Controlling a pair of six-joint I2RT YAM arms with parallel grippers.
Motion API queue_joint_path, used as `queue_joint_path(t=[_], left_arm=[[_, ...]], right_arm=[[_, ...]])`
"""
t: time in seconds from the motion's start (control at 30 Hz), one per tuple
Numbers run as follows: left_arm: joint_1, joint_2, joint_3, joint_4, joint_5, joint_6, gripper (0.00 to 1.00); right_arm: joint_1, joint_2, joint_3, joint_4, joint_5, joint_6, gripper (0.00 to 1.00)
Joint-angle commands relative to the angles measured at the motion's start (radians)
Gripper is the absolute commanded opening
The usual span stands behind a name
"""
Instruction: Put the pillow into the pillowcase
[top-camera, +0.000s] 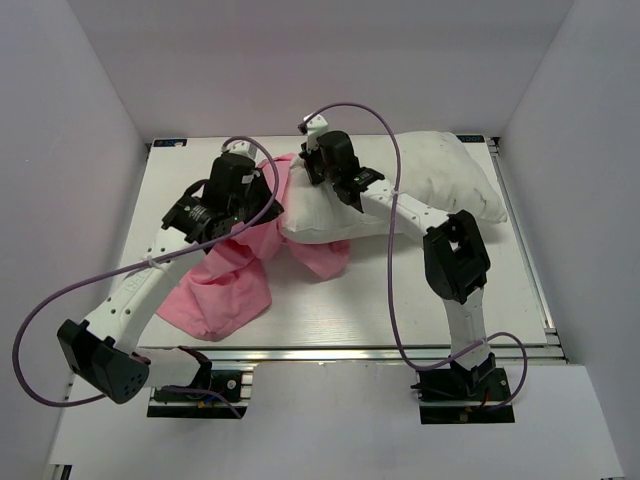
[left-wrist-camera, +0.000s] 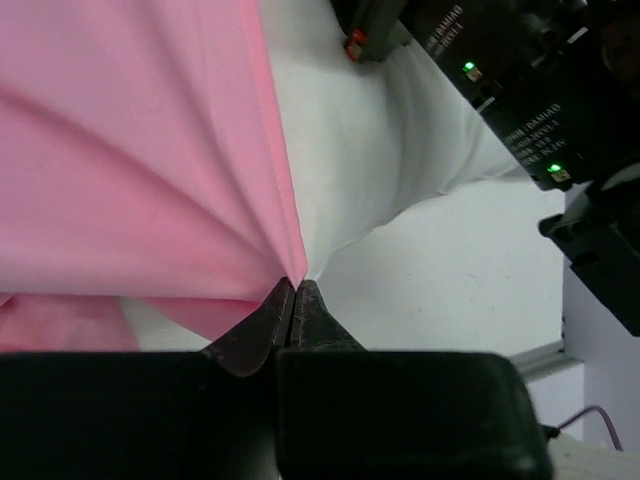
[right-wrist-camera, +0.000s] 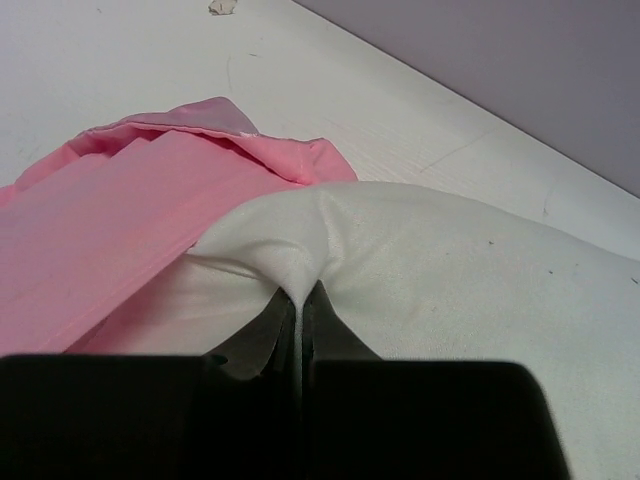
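Left of the pillow (top-camera: 440, 185), the matte pink pillowcase (top-camera: 225, 285) lies crumpled on the table (top-camera: 380, 310), its edge drawn against the pillow's left end, where the left gripper (left-wrist-camera: 293, 292) pinches pink fabric. The right gripper (right-wrist-camera: 300, 300) pinches a puckered fold of the plump, white, faintly specked pillow. White print on the right arm (left-wrist-camera: 520, 110) above the pillow is illegible.
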Motion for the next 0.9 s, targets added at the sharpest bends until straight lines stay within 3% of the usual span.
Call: queue_joint_path(t=[0.0,0.1,0.13,0.17,0.2,0.23,0.3,0.33,0.37,0.43,0.57,0.6,0.63,0.7,0.8,0.87], left_arm=[[-0.008,0.006,0.066,0.011,0.155,0.006,0.00],[-0.008,0.029,0.066,0.036,0.245,0.000,0.00],[-0.006,0.031,0.047,0.046,0.259,-0.003,0.00],[-0.008,0.031,0.035,0.059,0.259,-0.012,0.00],[-0.008,0.031,0.020,0.059,0.250,-0.015,0.00],[-0.008,0.029,0.003,0.077,0.241,-0.018,0.00],[-0.008,0.032,-0.042,0.092,0.201,-0.037,0.00],[-0.008,0.034,-0.055,0.115,0.193,-0.044,0.00],[-0.006,0.037,-0.080,0.128,0.184,-0.063,0.00],[-0.005,0.037,-0.106,0.173,0.170,-0.080,0.00],[0.006,0.046,-0.132,0.204,0.176,-0.098,0.00],[0.008,0.054,-0.123,0.197,0.184,-0.094,0.00],[0.008,0.055,-0.123,0.192,0.190,-0.093,0.00],[0.014,0.060,-0.115,0.183,0.201,-0.081,0.00],[0.025,0.060,-0.109,0.160,0.221,-0.063,0.00],[0.032,0.055,-0.103,0.145,0.225,-0.051,0.00]], right_arm=[[-0.020,0.020,0.029,0.021,0.097,0.025,0.00],[-0.020,0.023,0.035,0.007,0.070,0.041,0.03],[-0.022,0.020,0.038,-0.002,-0.002,0.035,0.12],[-0.031,0.003,0.038,-0.042,-0.133,0.021,0.31],[-0.038,-0.012,0.035,-0.054,-0.134,0.002,0.39],[-0.048,-0.029,0.030,-0.095,-0.297,-0.013,0.46],[-0.087,-0.099,0.004,-0.155,-0.433,-0.062,0.64],[-0.103,-0.132,-0.016,-0.189,-0.573,-0.079,0.71],[-0.124,-0.165,-0.037,-0.202,-0.628,-0.117,0.84],[-0.187,-0.274,-0.100,-0.253,-0.802,-0.185,0.89],[-0.296,-0.438,-0.137,-0.420,-0.999,-0.387,0.89],[-0.322,-0.519,-0.146,-0.553,-1.068,-0.667,0.89],[-0.322,-0.520,-0.167,-0.554,-1.085,-0.670,0.89],[-0.316,-0.622,-0.258,-0.671,-1.127,-0.932,0.89],[-0.209,-0.754,-0.508,-0.547,-1.051,-1.016,0.89],[-0.143,-0.822,-0.673,-0.403,-0.920,-0.975,0.89]])
